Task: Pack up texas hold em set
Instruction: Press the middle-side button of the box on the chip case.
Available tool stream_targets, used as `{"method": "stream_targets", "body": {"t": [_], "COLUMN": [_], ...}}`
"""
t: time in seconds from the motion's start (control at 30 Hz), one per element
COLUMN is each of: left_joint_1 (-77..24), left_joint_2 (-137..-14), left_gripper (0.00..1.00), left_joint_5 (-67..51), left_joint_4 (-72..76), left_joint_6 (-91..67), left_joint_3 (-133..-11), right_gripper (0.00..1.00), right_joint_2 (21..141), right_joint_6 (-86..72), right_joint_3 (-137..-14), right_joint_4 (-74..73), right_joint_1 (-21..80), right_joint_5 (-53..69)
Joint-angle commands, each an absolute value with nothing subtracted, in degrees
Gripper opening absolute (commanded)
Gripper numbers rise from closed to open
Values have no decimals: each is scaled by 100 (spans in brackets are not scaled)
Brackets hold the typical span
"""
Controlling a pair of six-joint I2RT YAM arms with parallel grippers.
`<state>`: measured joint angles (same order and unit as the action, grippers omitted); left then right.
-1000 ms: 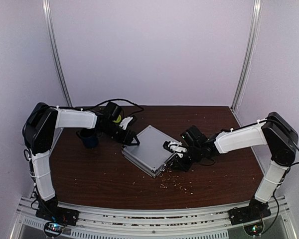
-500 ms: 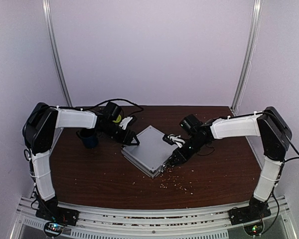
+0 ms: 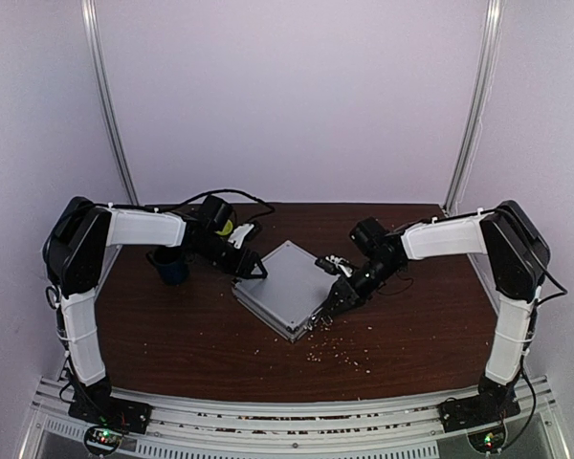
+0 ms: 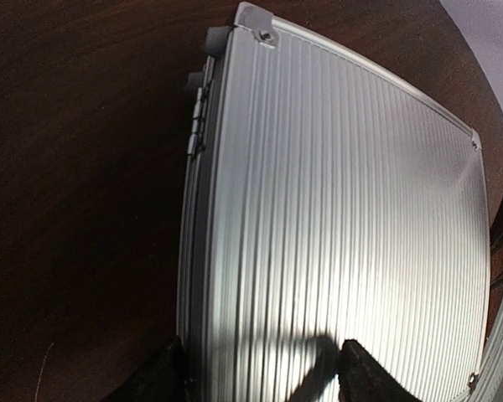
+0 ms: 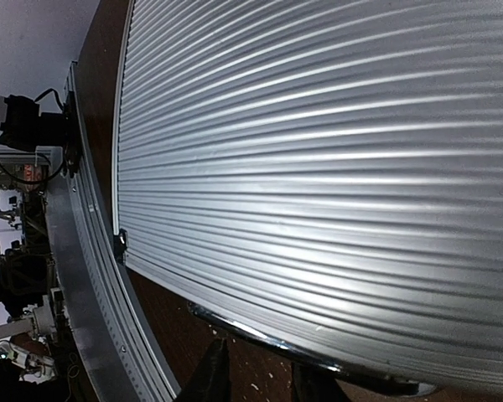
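From above: one silver briefcase point(image 3: 285, 287), shut and flat midway on the table point(image 3: 201, 335), one dark mug point(image 3: 169, 267), many pale crumbs point(image 3: 340, 356); could skid or spin if pushed from one side only. Left wrist: left jaws spread across the ribbed lid's near end, no pinch evident, liable to slip off. Right wrist: right jaws narrowly parted, empty, just below the rim; may snag there.

Right pincer point(image 3: 320, 314) now lower along briefcase point(image 3: 282, 277) edge, slightly wider.
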<state>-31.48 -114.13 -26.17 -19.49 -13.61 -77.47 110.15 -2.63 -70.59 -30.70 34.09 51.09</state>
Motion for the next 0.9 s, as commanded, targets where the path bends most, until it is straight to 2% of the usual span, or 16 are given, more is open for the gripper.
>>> {"method": "stream_targets", "body": {"t": [0.0,0.2,0.3,0.6,0.87], "left_joint_1": [-3222,-3219,-3226,-3225,-3226], "left_joint_2": [-11557,-11575,-11586,-11602,-11606], "left_gripper": [62,62,62,62,62], "left_joint_5": [-2648,-2680,-2688,-2715,-2713], "left_joint_4": [-2034,-2034,-2037,-2031,-2037], "left_joint_6": [-1335,-1320,-1318,-1325,-1310], "left_joint_3": [-7725,-7718,-7721,-7712,-7717], "right_gripper": [28,45,50,50,41], "right_joint_2": [10596,10655,10719,10999,10912], "right_joint_6": [441,956,931,917,1014], "right_joint_3": [-6865,-6403,-6194,-5968,-5957], "right_joint_4": [-2684,-2260,-1862,-1288,-1580], "right_joint_1": [3463,3471,3531,3713,3731], "right_joint_5": [4680,4301,4084,3886,4966]}}
